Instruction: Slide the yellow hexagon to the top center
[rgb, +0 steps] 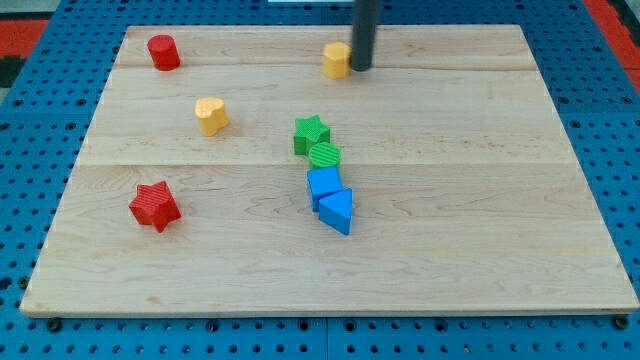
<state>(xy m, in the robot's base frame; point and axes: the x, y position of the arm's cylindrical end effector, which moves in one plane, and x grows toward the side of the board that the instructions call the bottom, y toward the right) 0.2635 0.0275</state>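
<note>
Yellow hexagon (337, 60) sitting near the board's (500, 250) top centre
My tip (361, 68), a bare rod with no jaws, is touching its right side, likely nudging it into place

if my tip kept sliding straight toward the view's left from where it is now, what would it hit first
My tip sits right beside the yellow hexagon, on its right side and seemingly touching. Going left, it meets that block first. Further along the same line stands the red cylinder, though depth is uncertain.

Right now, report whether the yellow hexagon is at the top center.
Yes: the yellow hexagon sits near the board's top edge, about mid-width, with my tip touching its right side.
</note>
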